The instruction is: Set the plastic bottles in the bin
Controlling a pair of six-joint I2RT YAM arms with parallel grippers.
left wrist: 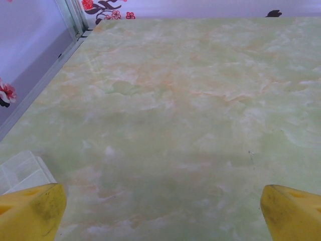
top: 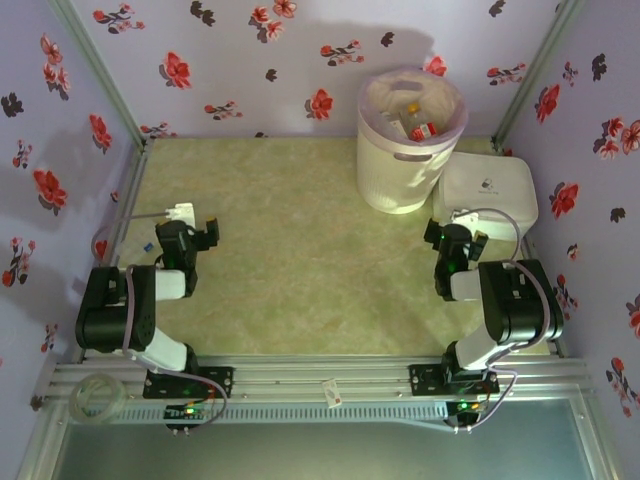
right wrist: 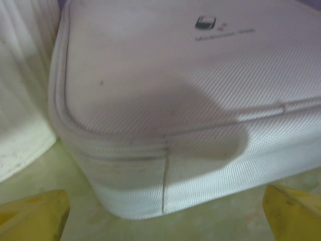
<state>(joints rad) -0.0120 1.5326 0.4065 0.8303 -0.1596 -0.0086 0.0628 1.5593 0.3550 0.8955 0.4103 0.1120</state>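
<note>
Top external: bin (top: 398, 175) holds what look like a few plastic bottles (top: 419, 128). Left gripper (left wrist: 160, 213) wide open, empty, over table (left wrist: 175, 100); right gripper (right wrist: 163, 213) likewise, facing white box (right wrist: 190, 100).

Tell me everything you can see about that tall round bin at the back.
The bin is a tall, round, cream-white basket, plastic by its look, with ribbed sides and a handle slot near the top. Its rim is bare. It stands upright on the table, toward the back right. Plastic bottles lie inside. A flat white box sits close on its right; whether they touch is unclear.
</note>
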